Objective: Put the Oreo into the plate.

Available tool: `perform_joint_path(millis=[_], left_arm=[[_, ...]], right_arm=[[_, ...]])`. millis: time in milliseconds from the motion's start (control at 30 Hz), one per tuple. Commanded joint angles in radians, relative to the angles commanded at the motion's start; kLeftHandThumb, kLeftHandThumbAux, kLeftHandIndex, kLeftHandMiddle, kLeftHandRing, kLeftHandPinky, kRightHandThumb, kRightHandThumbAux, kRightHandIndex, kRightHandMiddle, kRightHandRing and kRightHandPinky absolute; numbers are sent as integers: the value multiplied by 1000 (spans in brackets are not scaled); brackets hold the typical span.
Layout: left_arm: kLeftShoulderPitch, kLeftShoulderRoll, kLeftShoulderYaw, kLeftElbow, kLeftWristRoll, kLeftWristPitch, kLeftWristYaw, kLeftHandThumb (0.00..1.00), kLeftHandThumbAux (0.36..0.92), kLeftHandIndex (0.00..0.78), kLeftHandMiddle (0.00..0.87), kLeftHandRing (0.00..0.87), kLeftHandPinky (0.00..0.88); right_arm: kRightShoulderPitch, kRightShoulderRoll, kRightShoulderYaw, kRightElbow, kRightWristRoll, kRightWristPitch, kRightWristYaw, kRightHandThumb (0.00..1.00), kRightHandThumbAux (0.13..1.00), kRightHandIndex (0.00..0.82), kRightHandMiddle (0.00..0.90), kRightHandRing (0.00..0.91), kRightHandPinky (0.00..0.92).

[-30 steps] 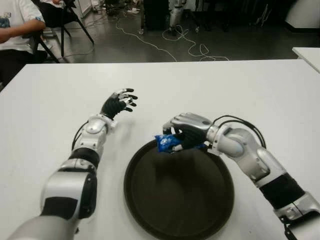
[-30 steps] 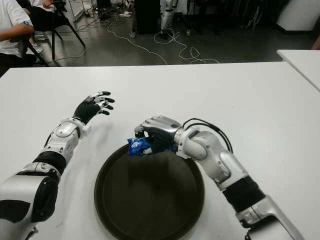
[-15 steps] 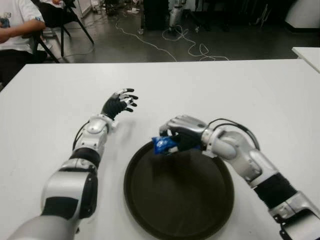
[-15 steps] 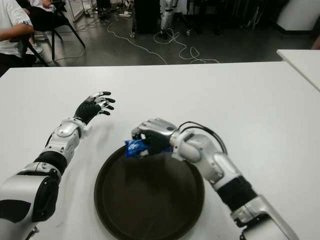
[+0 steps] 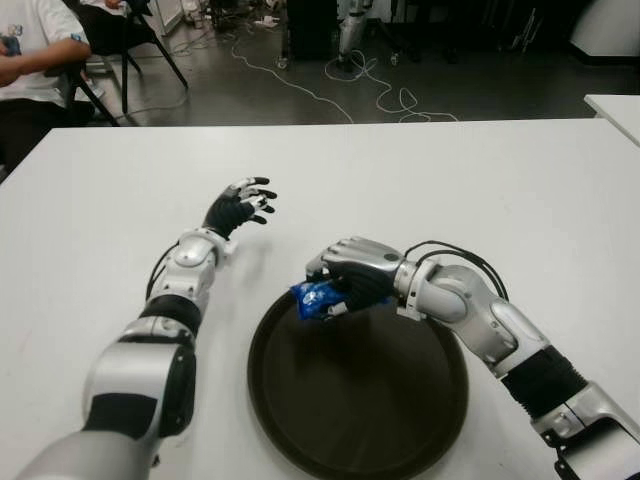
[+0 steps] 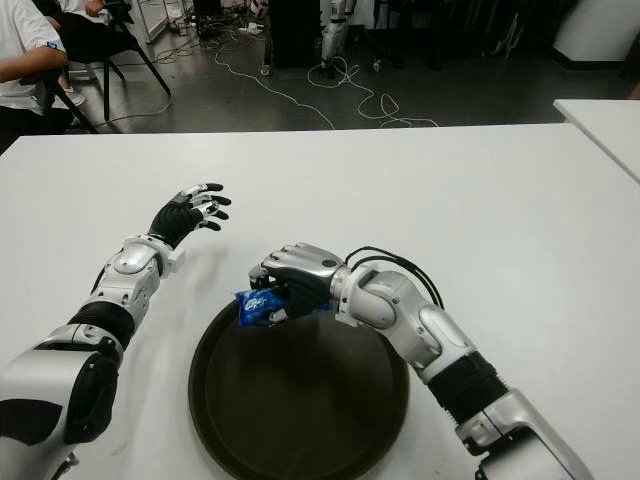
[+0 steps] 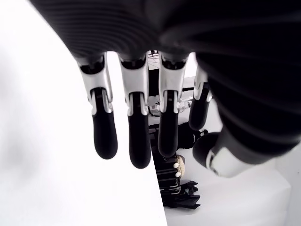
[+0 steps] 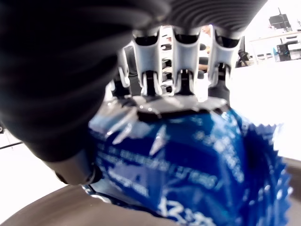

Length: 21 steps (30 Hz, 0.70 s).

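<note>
The right robot hand (image 5: 350,278) is seen clamped around a blue Oreo packet (image 5: 312,298), its fingers (image 8: 182,77) curled over the top of the wrapper, as the right wrist view shows from close by. The packet is held above the far left part of the rim of a dark round plate (image 5: 400,420), with its crimped end sticking out to the left of the fist. Whether the packet touches the plate cannot be told. The silver and black forearm behind it is stretched from the near right corner of the scene, across the right side of the plate.

The left robot hand (image 5: 238,208) is shown to the far left of the plate, well apart from it, above the white counter (image 5: 480,180). Its fingers (image 7: 104,129) are spread apart and nothing is held in them. Whether it touches the counter cannot be told.

The plate is set on the near part of the counter, between the two arms.

Beyond the far edge of the counter a dark floor with loose white cables (image 5: 370,85) is visible. A seated person (image 5: 30,60) in a white shirt is seen at the far left, and the corner of a second white counter (image 5: 615,108) at the far right.
</note>
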<state>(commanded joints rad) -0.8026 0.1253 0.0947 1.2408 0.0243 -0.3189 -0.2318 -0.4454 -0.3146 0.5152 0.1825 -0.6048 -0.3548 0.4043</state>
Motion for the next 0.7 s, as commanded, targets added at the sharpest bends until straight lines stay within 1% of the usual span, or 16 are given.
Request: perform_joint_path(millis=[200, 400, 500, 700], left_arm=[[0, 0, -1, 0, 1, 0, 4, 544, 648, 215, 327, 379, 429], [0, 2, 0, 2, 1, 0, 2, 538, 643, 217, 326, 376, 425], [0, 3, 0, 3, 1, -1, -2, 534, 643, 217, 327, 376, 423], [0, 6, -1, 3, 2, -1, -6, 534, 645, 211, 331, 377, 421]], right_arm=[[4, 0, 14, 4, -14, -2, 4, 685, 735, 428, 730, 738, 737], [5, 0, 29, 19, -24, -25, -14, 683, 735, 430, 747, 749, 745], [10, -13, 27, 0, -15, -38, -4, 682, 736, 429, 745, 747, 740], [5, -15, 36, 5, -29, -53, -4, 680, 739, 426, 732, 743, 744]])
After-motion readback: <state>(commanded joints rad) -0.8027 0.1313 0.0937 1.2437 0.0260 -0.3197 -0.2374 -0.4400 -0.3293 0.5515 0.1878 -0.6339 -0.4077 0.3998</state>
